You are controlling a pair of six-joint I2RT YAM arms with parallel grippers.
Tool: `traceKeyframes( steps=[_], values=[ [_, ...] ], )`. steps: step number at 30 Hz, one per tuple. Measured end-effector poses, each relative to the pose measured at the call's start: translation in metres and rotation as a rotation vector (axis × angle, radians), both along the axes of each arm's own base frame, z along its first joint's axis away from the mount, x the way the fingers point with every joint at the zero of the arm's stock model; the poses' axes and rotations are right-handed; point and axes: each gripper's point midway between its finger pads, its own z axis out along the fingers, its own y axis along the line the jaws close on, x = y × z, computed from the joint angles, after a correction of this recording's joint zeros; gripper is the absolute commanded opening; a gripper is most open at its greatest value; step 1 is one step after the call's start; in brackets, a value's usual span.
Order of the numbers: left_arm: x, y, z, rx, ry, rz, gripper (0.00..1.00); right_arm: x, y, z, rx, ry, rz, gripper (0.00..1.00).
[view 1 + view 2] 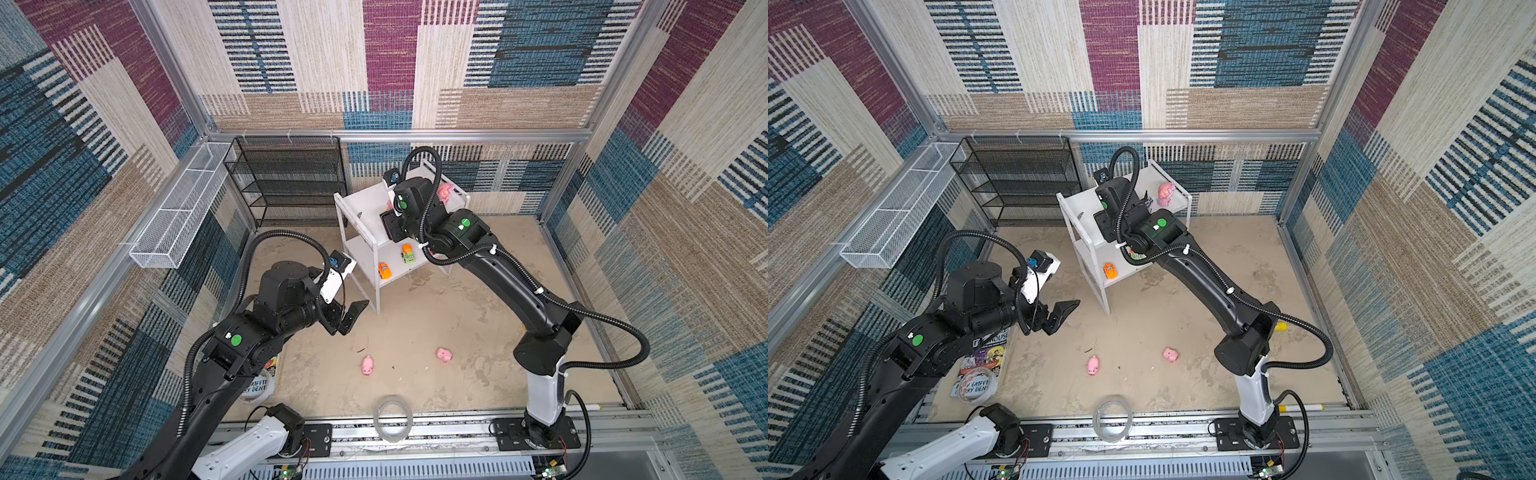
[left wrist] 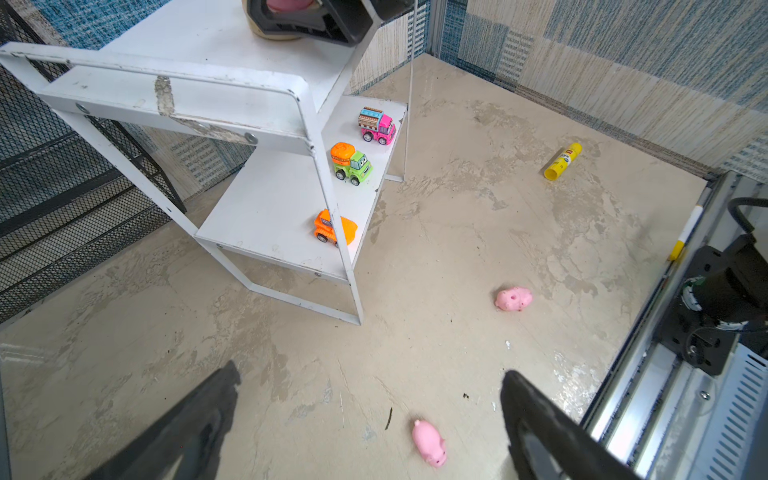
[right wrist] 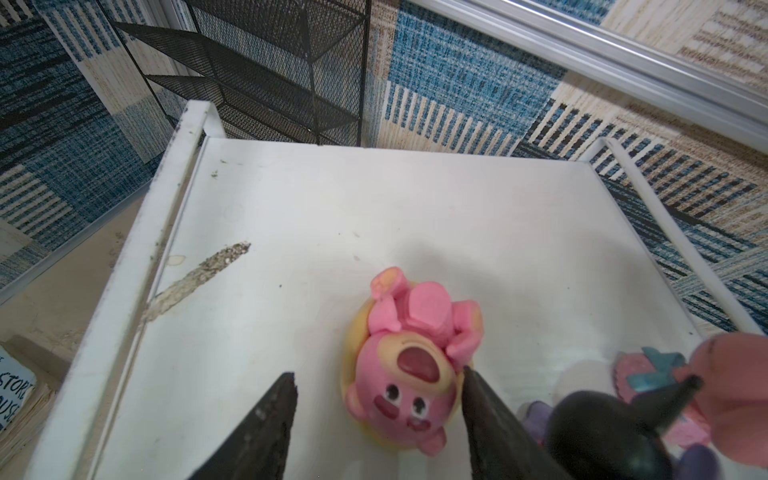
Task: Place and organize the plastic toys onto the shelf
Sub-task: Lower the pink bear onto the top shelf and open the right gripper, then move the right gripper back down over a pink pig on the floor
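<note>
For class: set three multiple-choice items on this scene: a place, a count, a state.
1. Where are the three toy cars? A lower board of the shelf; B its upper board; C black mesh rack.
2. How many pink pigs lie on the floor? A one; B two; C four.
3. The left gripper is: A shut on a pig; B open, empty; C shut on a car.
1 A: they line the lower board. 2 B: two lie apart. 3 B: fingers wide, nothing between.
</note>
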Motion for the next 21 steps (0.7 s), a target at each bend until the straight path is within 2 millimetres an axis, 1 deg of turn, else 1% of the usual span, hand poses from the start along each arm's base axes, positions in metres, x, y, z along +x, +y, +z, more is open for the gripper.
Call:
traceKeyframes(
  steps=[6,10,12,15,18,19,21],
  values=[
    [0.002,0.0,-0.001,-0.001,0.004,0.003,0.99,-0.001,0.003,0.01,0.016,-0.017,0.015,0.69],
    [0.002,0.0,-0.001,-0.002,0.005,0.002,0.99,-0.012,0.013,0.021,0.025,-0.038,0.066,0.75],
    [0.003,0.0,0.0,-0.004,0.002,0.003,0.99,-0.023,0.021,0.028,0.024,-0.051,0.108,0.78],
    [0.003,0.0,0.0,-0.005,0.0,0.004,0.99,-0.041,0.032,0.043,0.042,-0.079,0.153,0.83],
    [0.004,0.001,0.001,-0.008,-0.004,0.006,0.99,-0.065,0.036,0.057,0.059,-0.1,0.194,0.86],
    [0.004,0.001,0.001,-0.009,-0.004,0.006,0.99,-0.075,0.035,0.059,0.061,-0.104,0.205,0.87],
    [0.003,0.0,0.002,-0.011,-0.004,0.003,0.99,-0.095,0.031,0.055,0.059,-0.085,0.223,0.89]
  ],
)
